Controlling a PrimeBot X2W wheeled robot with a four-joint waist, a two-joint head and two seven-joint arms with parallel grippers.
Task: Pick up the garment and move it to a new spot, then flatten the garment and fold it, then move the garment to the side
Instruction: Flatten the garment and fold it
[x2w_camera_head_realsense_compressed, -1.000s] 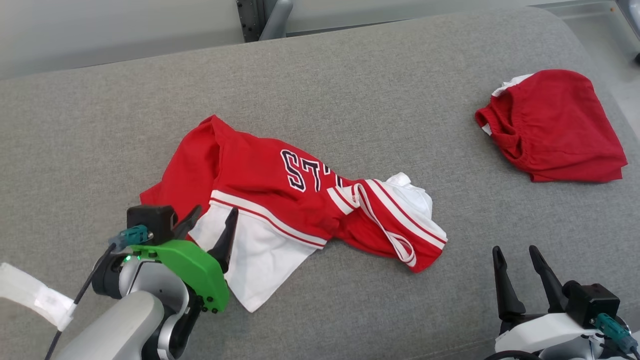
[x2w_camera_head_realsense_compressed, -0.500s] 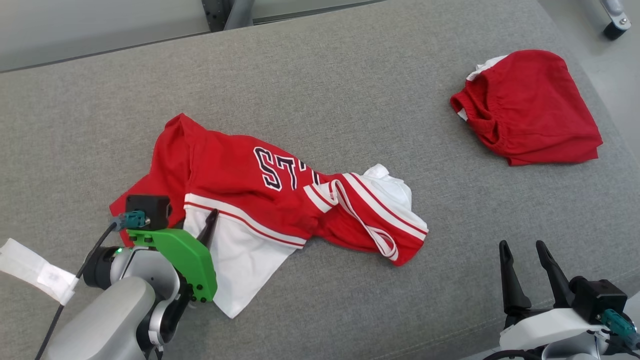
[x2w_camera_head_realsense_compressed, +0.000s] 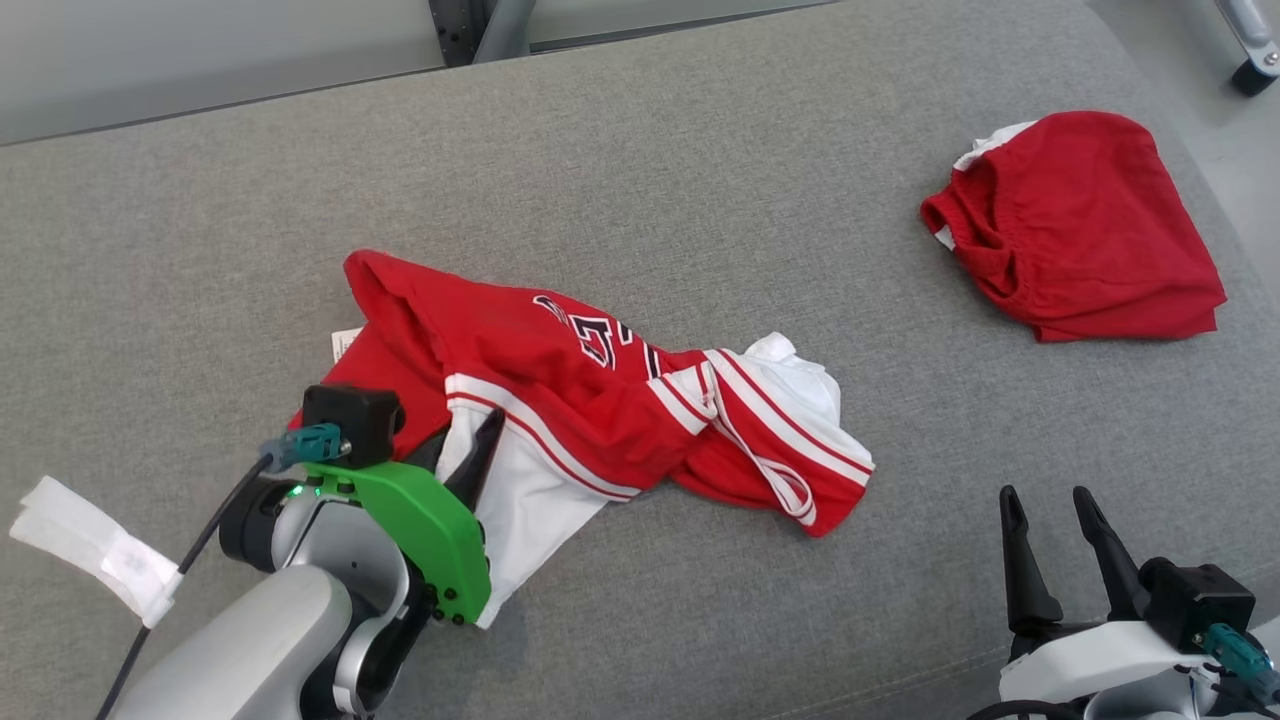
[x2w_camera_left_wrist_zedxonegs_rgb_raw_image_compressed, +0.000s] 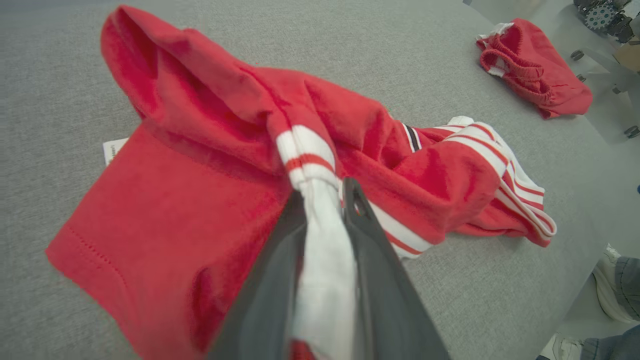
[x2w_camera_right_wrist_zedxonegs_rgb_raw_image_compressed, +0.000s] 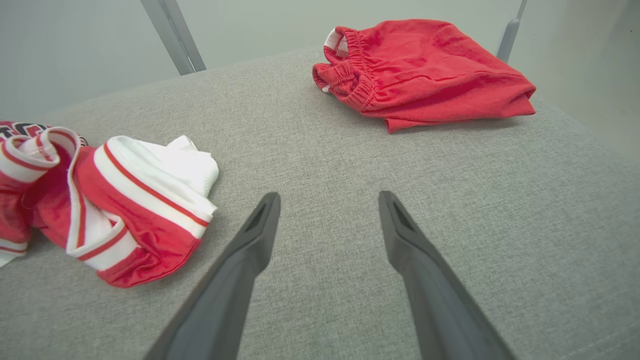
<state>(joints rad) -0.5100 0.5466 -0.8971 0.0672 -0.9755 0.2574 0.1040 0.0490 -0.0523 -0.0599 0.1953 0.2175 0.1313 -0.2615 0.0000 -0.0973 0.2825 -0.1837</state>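
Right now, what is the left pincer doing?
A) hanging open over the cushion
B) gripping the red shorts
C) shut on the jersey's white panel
C: the left wrist view shows the left pincer clamped on white fabric of the jersey, fingers either side.

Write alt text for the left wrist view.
The left claw is shut on a white, red-striped fold of a red jersey, which lies crumpled on a grey cushion. Red shorts lie apart at the upper right; a person's shoe shows at the lower right edge.
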